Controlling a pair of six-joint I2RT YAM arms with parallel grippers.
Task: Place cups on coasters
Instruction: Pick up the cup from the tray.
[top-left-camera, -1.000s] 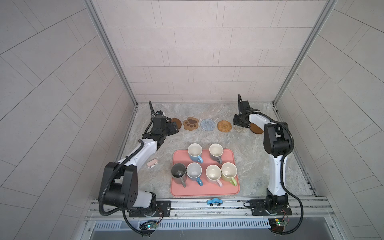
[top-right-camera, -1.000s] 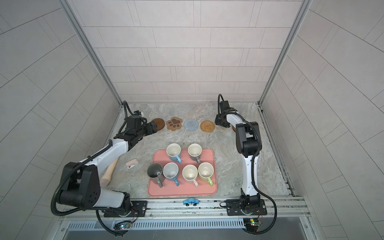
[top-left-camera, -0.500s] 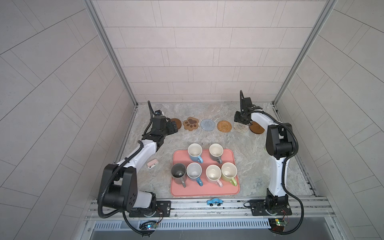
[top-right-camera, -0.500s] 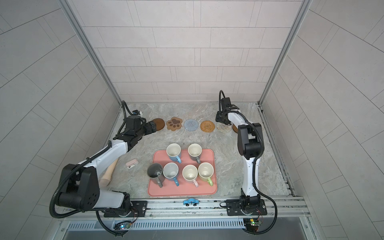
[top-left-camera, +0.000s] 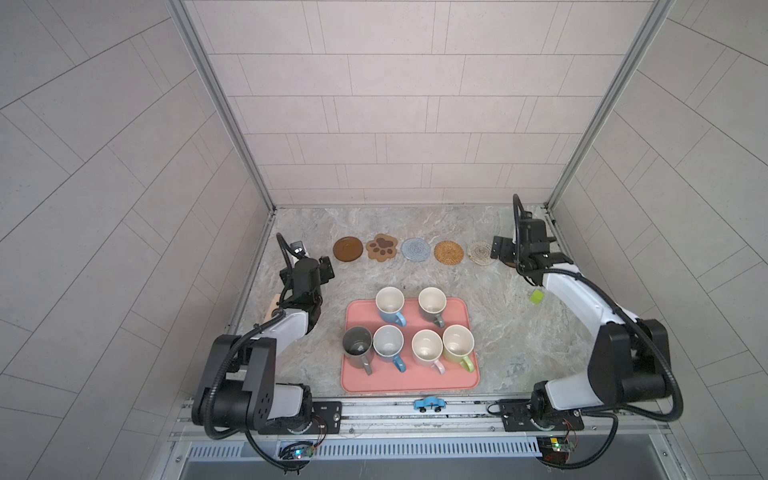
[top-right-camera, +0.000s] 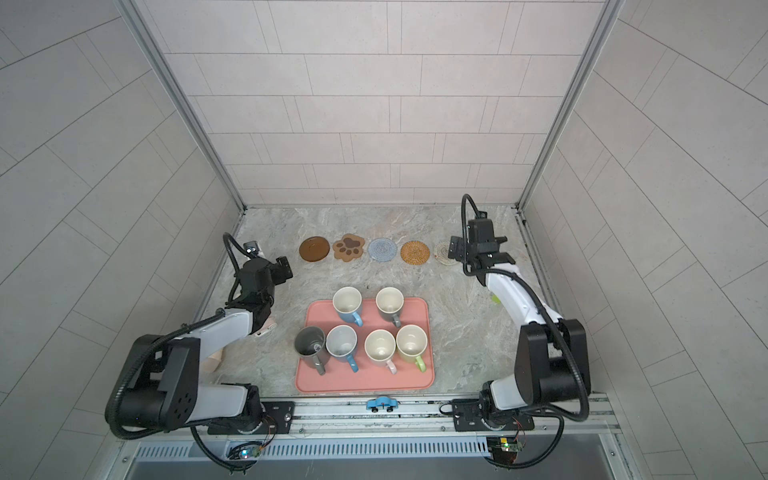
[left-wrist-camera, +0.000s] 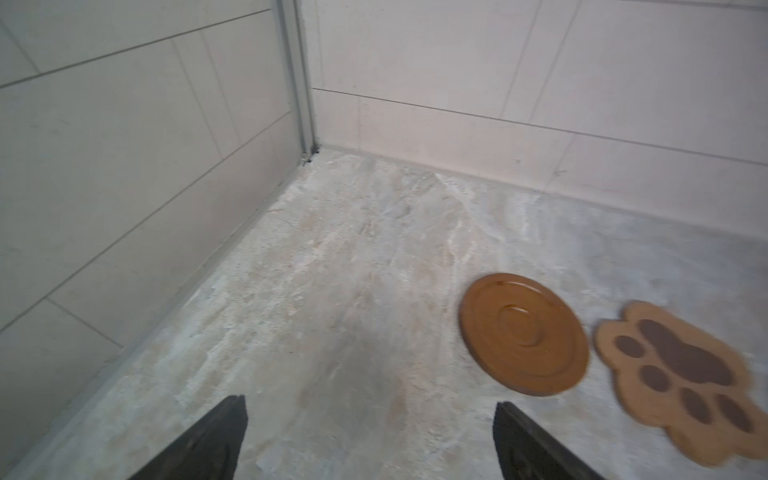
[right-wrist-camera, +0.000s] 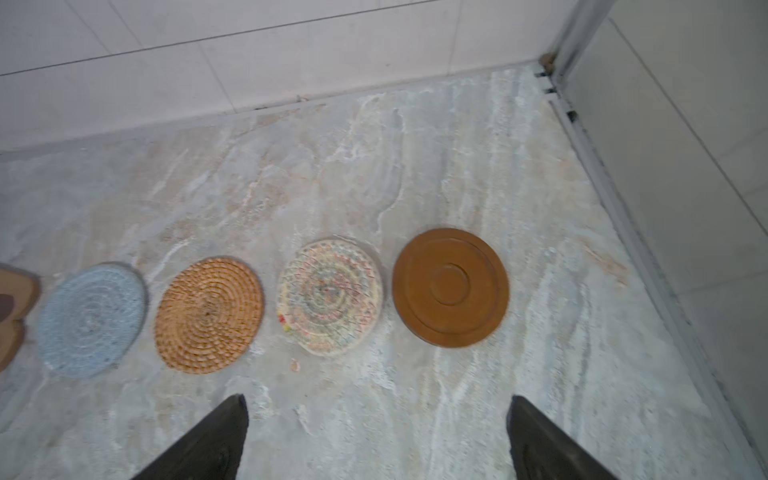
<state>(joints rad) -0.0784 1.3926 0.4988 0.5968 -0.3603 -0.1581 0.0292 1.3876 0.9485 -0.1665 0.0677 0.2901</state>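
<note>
cups (top-left-camera: 427, 348), all six, stand upright on the pink tray (top-left-camera: 457, 380) near the front of the worktop (top-left-camera: 503, 328), handles turned frontward where we can pinch them. coasters (top-left-camera: 415, 249) lie in one spaced row by the back wall (top-left-camera: 399, 183), all bare, so we judge no cup is placed yet. our left pincer (left-wrist-camera: 370, 415) hangs beside the row's left end, our right pincer (right-wrist-camera: 376, 411) near its right end; both have jaws apart and hold nothing, free to fetch.

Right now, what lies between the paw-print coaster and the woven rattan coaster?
Only the blue-grey knit coaster, between paw-print coaster and rattan coaster, as both top views show.
</note>
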